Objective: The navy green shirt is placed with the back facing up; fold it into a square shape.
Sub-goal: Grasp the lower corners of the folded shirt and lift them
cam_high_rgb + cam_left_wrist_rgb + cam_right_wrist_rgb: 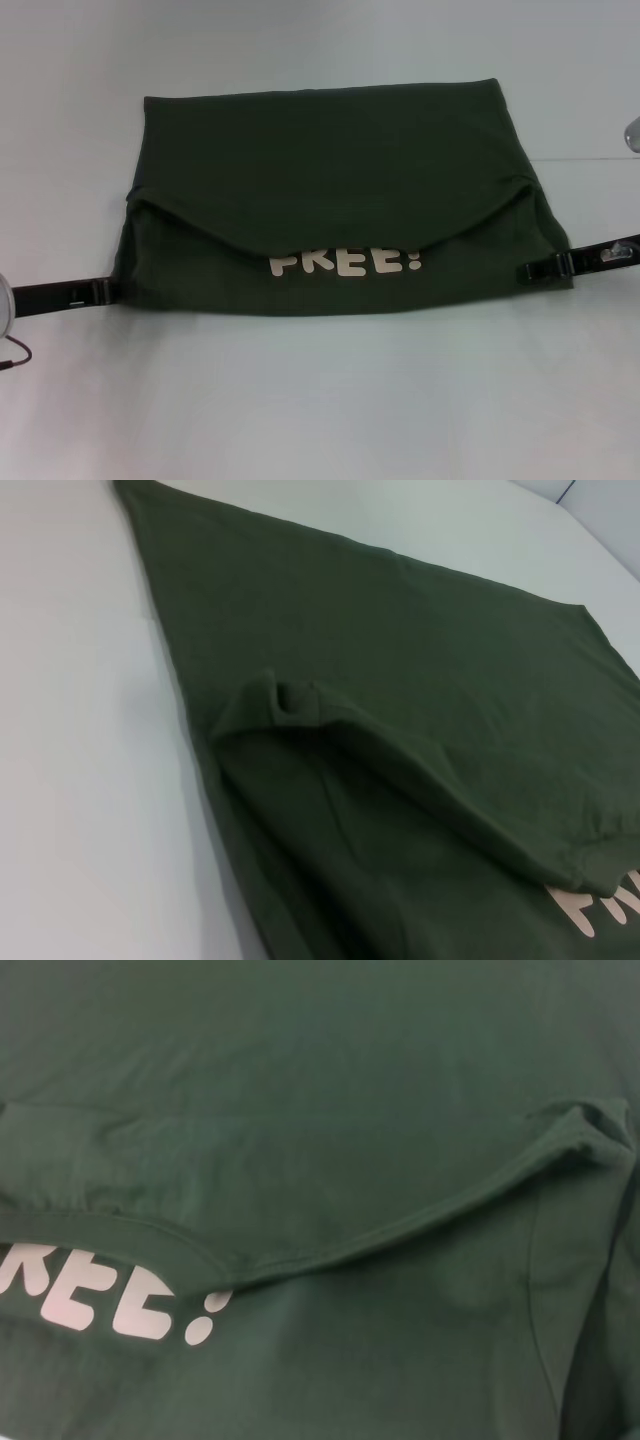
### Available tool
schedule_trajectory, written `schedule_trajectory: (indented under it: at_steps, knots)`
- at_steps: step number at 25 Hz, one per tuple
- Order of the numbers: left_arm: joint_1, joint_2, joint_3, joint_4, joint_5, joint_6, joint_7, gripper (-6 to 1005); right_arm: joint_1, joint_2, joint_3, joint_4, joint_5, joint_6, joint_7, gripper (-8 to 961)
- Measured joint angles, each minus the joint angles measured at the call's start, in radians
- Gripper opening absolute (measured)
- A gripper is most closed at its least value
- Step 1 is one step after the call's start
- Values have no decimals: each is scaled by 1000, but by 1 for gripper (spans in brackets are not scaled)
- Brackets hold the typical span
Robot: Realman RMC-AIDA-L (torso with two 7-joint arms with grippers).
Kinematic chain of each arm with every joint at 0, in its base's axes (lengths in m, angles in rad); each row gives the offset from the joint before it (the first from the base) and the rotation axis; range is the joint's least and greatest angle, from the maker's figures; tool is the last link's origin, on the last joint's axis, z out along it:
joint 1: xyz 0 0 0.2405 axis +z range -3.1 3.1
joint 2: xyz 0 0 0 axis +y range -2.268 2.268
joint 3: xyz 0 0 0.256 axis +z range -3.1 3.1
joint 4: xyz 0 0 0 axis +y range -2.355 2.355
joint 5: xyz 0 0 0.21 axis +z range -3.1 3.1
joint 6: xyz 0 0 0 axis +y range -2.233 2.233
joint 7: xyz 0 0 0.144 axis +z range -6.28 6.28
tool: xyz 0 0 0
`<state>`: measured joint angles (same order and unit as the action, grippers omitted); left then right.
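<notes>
The left gripper (108, 290) is touching the shirt's edge at 9 o'clock, and I cannot tell how its jaws are standing. The right gripper (535, 270) is lying on the shirt's edge at 3 o'clock, and I cannot tell its jaws either. The navy green shirt (330, 170) is lying in the middle of the white table (320, 400), with a curved flap folding over the cream letters (345, 263) toward 6 o'clock.
</notes>
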<state>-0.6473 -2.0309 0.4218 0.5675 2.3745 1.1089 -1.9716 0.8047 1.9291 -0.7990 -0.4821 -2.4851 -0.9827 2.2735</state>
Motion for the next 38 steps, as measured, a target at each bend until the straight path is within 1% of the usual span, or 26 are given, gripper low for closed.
schedule_trajectory:
  at_steps: [1, 7, 10, 15, 21, 24, 26, 27, 31, 33, 35, 38]
  knots:
    - [0, 0, 0, 0, 0, 0, 0, 2, -1, 0, 0, 0, 0, 2, 1, 838]
    - [-2, 0, 0, 0, -2, -4, 0, 1, -5, -1, 1, -6, 0, 4, 2, 634]
    - [-3, 0, 0, -1, -4, -5, 1, 1, -6, -2, 3, -6, 0, 11, -1, 379]
    - [-4, -2, 0, -2, -7, -5, 1, 1, -6, -3, 0, 0, -9, 28, -9, 148]
    - [-5, 0, -2, -1, -7, 5, -3, 1, -16, -5, 6, -8, -8, 16, -29, 104]
    - [-5, 5, -5, 3, -1, 36, -13, 1, -29, -7, 6, -22, -7, -18, -35, 82]
    - [-5, 8, -8, 8, 3, 66, -16, 1, -49, -3, 8, -56, -4, -51, -41, 67]
    - [-5, 10, -9, 13, 9, 85, -19, 1, -65, 3, 12, -83, -2, -74, -43, 64]
    - [-1, 20, -15, 41, 44, 186, -44, 1, -136, 30, 32, -211, 16, -166, -58, 52]
    - [2, 26, -26, 55, 60, 250, -52, 1, -175, 38, 46, -273, 43, -231, -87, 52]
    - [5, 34, -48, 71, 79, 335, -54, 1, -209, 40, 61, -307, 77, -305, -130, 51]
    - [8, 46, -74, 93, 114, 453, -52, 1, -254, 32, 102, -329, 114, -406, -191, 51]
